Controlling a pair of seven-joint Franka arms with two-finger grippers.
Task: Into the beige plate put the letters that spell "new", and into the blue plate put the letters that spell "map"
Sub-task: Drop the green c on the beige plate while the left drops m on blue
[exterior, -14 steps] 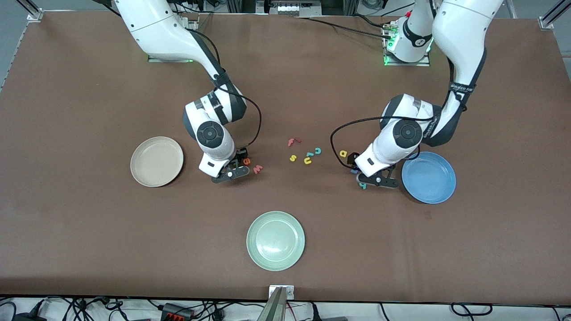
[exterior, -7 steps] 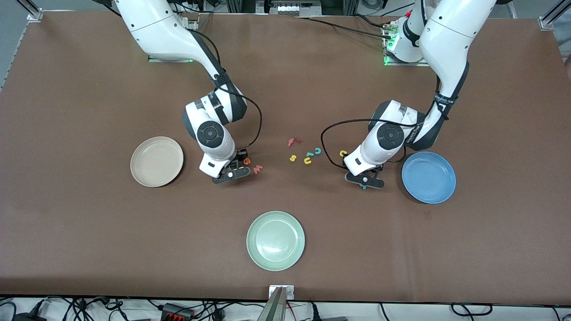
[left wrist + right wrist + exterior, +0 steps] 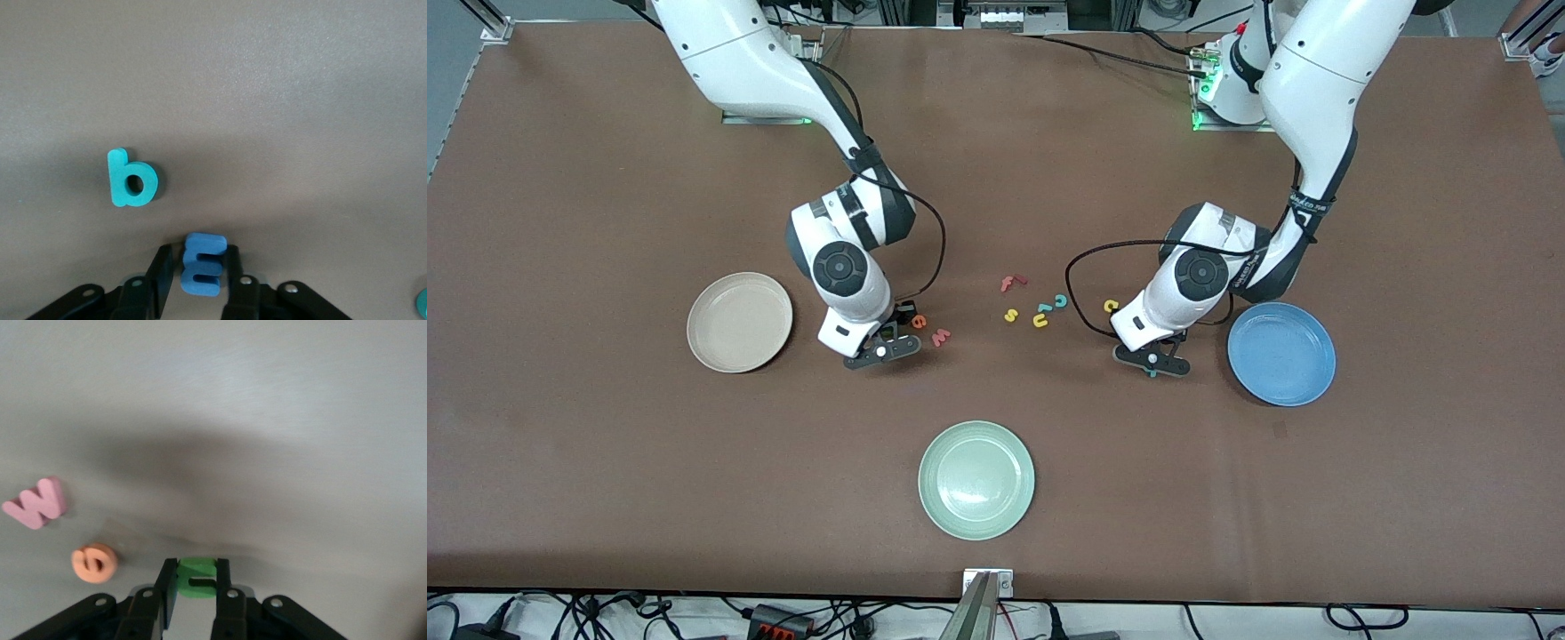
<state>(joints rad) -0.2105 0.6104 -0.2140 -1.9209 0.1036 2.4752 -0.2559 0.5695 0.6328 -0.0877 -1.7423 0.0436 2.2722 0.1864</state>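
Green n (image 3: 197, 577): sat pinched between the fingers of the right gripper (image 3: 193, 597), low over the table beside the beige plate (image 3: 739, 322).
Orange e (image 3: 94, 562) and pink w (image 3: 36, 503): lay loose on the table just beside that gripper.
Blue m (image 3: 202, 263): was between the closing fingers of the left gripper (image 3: 200, 280), close to the blue plate (image 3: 1281, 354).
Teal p (image 3: 131, 179): rested flat on the table near the m.
Yellow a (image 3: 1111, 306): lay beside the left arm's wrist, farther from the front camera than the gripper.
Both plates: held nothing yet.
Risk, right: the n looked thin and held near its edge; a quick swing toward the plate could twist it free.
Risk, left: the m was not yet gripped, so it might pivot or drop short of the plate.
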